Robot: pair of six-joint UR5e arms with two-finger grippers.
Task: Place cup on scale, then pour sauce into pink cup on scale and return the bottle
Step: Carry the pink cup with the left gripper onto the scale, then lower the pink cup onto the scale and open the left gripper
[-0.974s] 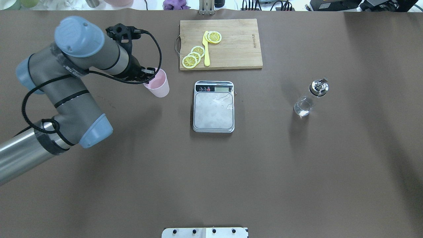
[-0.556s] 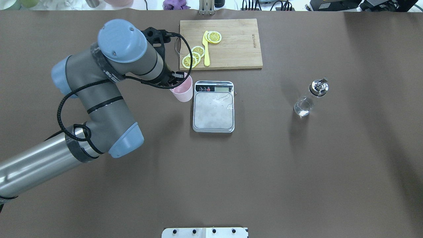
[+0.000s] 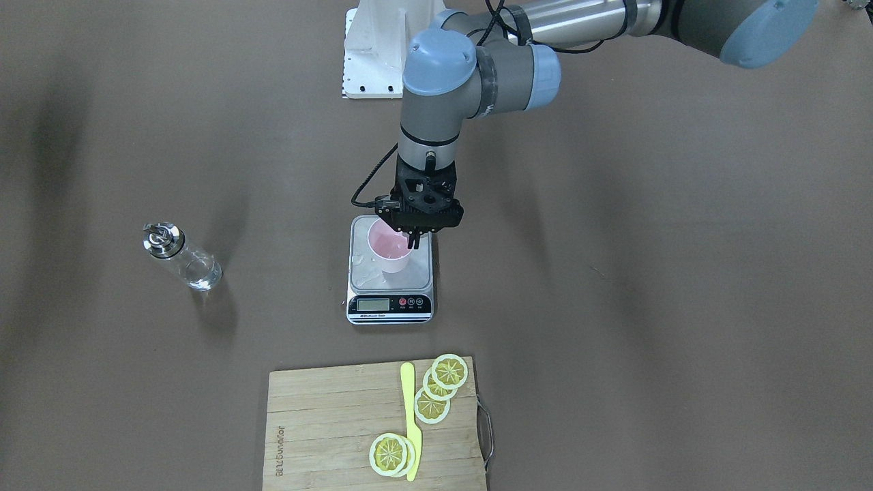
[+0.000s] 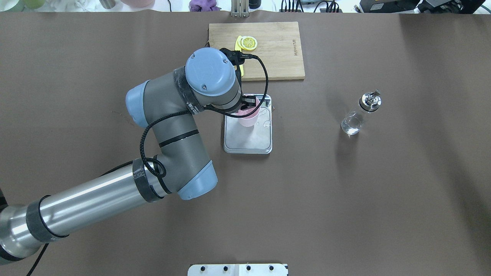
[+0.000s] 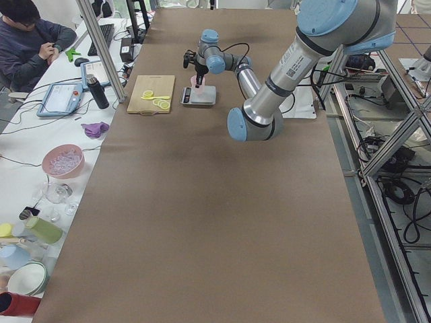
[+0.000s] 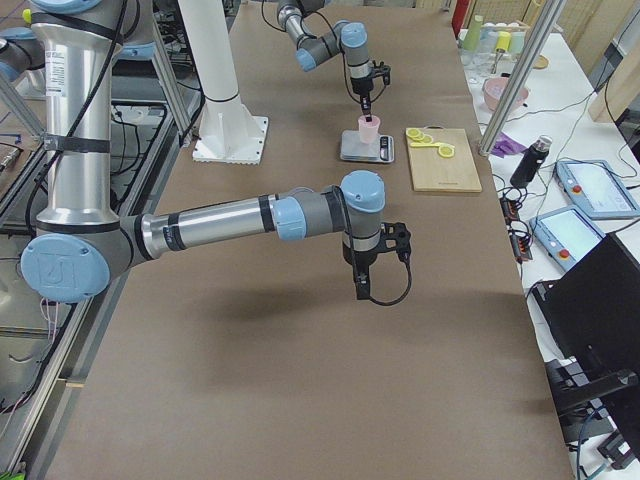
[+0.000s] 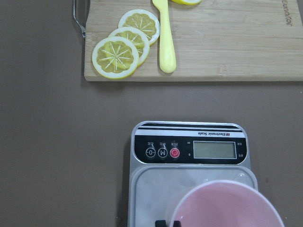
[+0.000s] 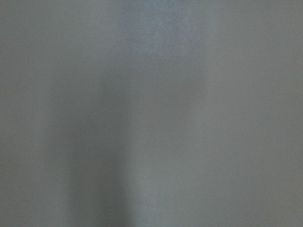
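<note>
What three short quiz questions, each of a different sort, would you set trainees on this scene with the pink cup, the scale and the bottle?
1. True or false: the bottle stands on the scale.
2. Which one grips the rim of the cup? A: the left gripper. B: the right gripper. C: neither.
3. Fill in: the bottle stands on the table to the robot's ____ of the scale.

Key: 1 false; 2 A; 3 right.
</note>
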